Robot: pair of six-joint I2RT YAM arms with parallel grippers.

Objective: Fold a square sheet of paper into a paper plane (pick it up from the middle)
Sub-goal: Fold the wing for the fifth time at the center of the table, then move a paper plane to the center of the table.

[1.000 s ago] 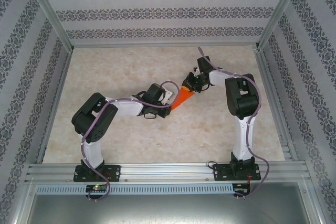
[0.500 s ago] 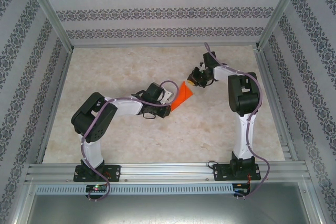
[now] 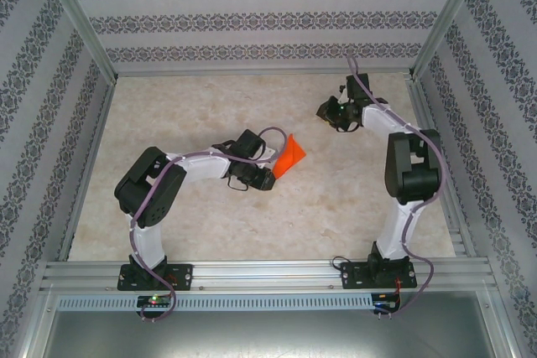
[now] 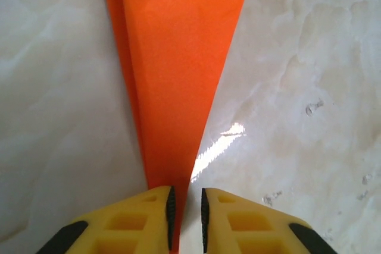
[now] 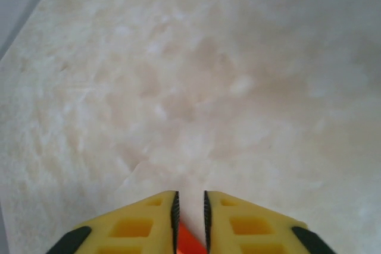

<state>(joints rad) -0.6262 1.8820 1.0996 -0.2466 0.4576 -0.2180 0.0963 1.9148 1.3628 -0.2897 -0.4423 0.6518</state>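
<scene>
- Plane (image 3: 291, 155) over the middle of the table (image 3: 193, 98), narrow end at left gripper (image 3: 270, 176), fingers slightly open.
- Long axis straight out from that gripper, widening away from it, wide end aimed up and right toward right gripper (image 3: 325, 110).
- Right gripper well apart from the wide end, beyond it on roughly that line; closed to a slit, orange sliver (image 5: 188, 241) low in the gap, too little shown to name.
- Likely: left nearer but not gripping; right needing to close in along the axis for any further crease.
</scene>
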